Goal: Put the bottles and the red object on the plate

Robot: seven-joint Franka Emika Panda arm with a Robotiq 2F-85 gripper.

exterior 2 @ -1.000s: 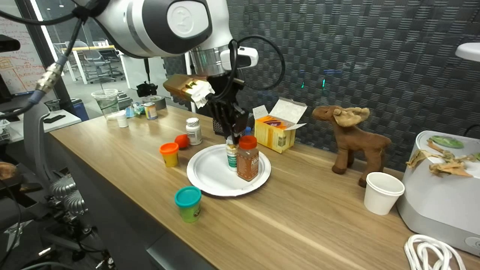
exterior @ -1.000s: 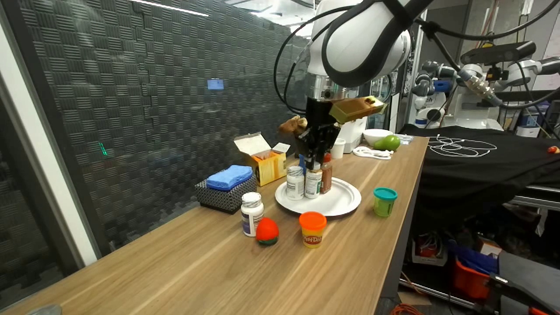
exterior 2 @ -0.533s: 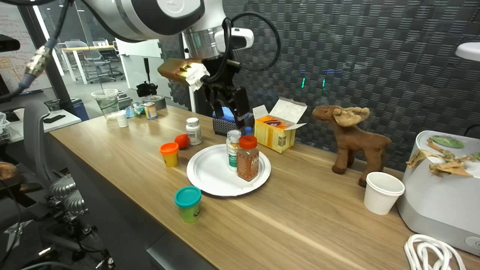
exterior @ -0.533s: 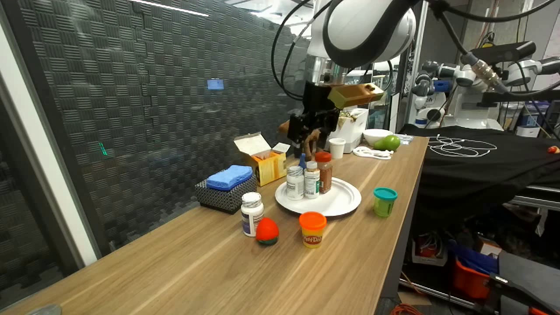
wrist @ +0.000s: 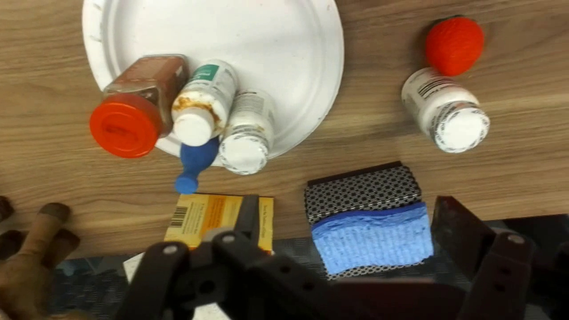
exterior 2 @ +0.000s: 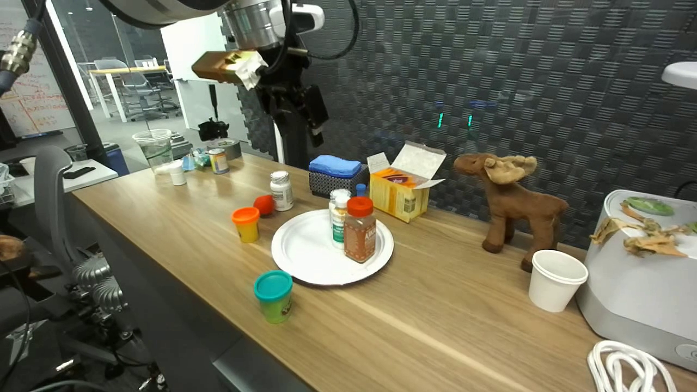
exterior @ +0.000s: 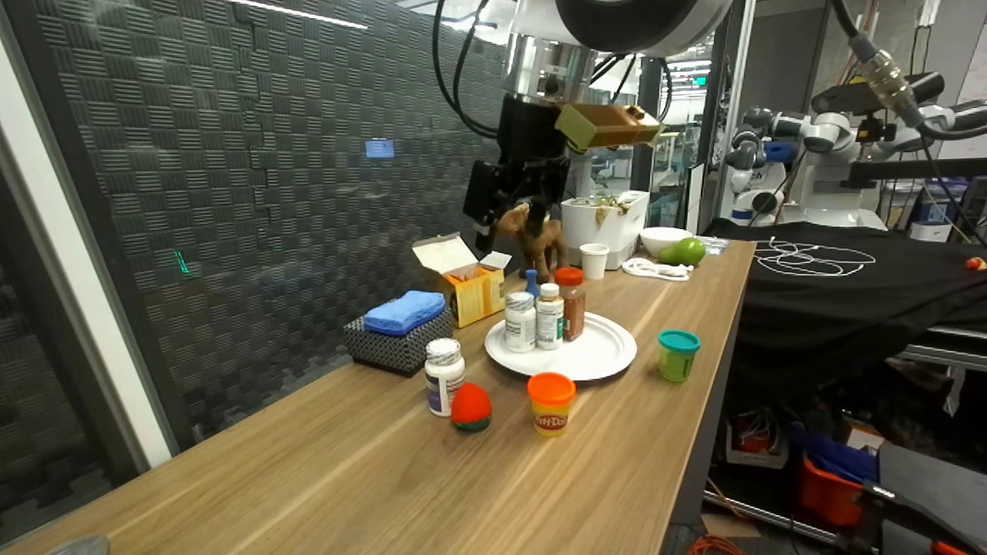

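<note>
Three bottles (one brownish) stood on the white plate. Another bottle stood off it, beside the red object.

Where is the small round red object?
The small round red object sits at the wrist view's upper right, beside a white cylindrical bottle, off the round white plate.

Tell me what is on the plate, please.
On the plate stand two white bottles and a brownish red-capped bottle. They hide the surface beneath and the base of the blue object.
</note>
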